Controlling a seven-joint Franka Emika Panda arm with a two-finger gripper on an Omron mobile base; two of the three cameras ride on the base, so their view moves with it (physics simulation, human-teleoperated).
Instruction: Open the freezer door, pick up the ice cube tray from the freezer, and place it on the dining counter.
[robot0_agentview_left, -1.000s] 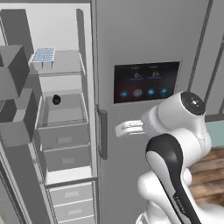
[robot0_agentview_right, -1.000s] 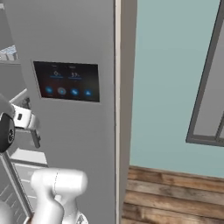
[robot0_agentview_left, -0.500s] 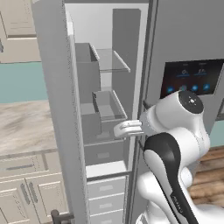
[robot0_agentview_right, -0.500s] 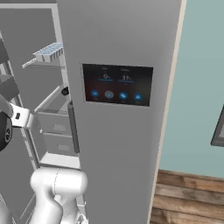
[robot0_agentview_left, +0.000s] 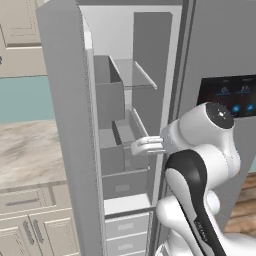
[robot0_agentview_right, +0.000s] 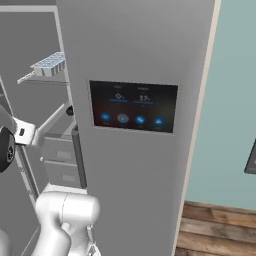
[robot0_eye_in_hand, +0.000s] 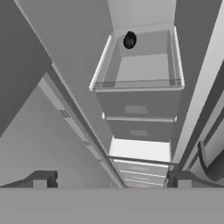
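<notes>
Swung leftward, gripper (robot0_eye_in_hand: 109, 178) opens below ice cube tray (robot0_agentview_right: 49, 64).

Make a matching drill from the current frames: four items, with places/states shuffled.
Items:
1. ice cube tray
2. black round object
3. freezer door
4. gripper

States/places:
A. swung open
B. on an upper shelf in the freezer
C. jaws wide apart, holding nothing
D. at the back of a clear bin

Pairs: 1-B, 2-D, 3-A, 4-C
</notes>
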